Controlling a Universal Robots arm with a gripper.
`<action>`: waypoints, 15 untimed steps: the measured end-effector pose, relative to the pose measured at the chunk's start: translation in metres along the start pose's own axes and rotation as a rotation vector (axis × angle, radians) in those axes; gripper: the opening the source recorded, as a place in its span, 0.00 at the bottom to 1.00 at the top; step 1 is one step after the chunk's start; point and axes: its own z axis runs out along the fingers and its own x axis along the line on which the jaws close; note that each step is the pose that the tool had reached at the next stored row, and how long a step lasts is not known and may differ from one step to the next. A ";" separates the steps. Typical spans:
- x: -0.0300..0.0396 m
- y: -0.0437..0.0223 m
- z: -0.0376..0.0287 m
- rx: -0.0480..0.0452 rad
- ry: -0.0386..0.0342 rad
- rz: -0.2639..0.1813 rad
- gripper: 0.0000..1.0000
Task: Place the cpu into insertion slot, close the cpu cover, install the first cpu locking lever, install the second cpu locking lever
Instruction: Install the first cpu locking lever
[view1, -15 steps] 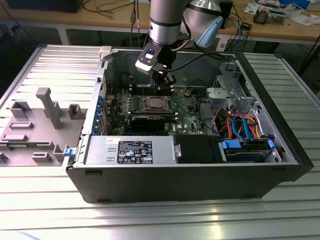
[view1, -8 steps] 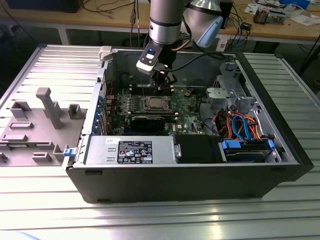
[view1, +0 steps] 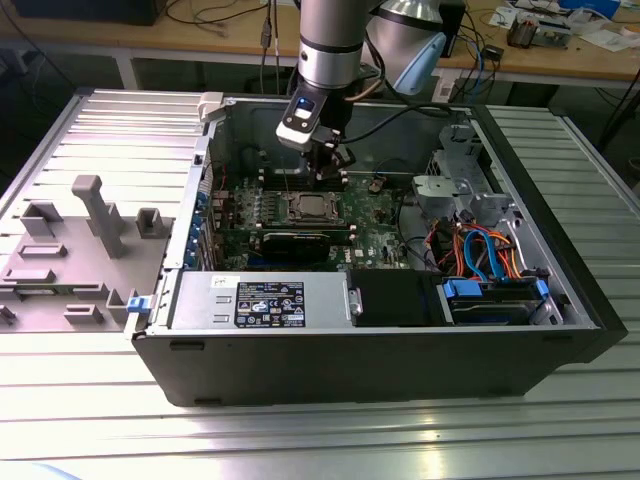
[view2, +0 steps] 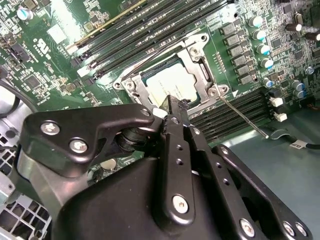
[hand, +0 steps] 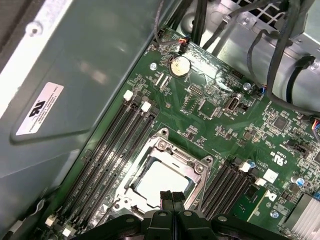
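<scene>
The cpu (view2: 172, 82) lies flat in the insertion slot (view1: 305, 208) on the green board, its pale silver face showing through the cut-out. The cpu cover (view2: 200, 55) is folded down over it, its metal frame lying around the chip (hand: 162, 180). One thin wire locking lever (view2: 245, 117) sticks out from a socket corner across the memory slots, unlatched. My gripper (hand: 172, 197) hovers just above the socket's edge with its black fingertips (view2: 172, 107) pressed together and nothing between them. In the exterior view the gripper (view1: 328, 175) hangs over the slot's far side.
Rows of long memory slots (hand: 115, 150) flank the socket on both sides. A black expansion card (view1: 300, 240) lies just in front of the socket. The power supply (view1: 260, 300), drive bay with blue cables (view1: 490, 290) and case walls (view1: 200, 200) hem in the board. A grey fixture (view1: 90, 230) stands outside.
</scene>
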 end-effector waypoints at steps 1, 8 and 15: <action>0.0000 0.0000 0.0000 -0.0001 -0.0002 -0.008 0.11; 0.0000 0.0000 0.0000 -0.0014 -0.0019 -0.090 0.11; -0.0001 -0.0001 -0.0063 -0.0016 -0.0023 -0.107 0.11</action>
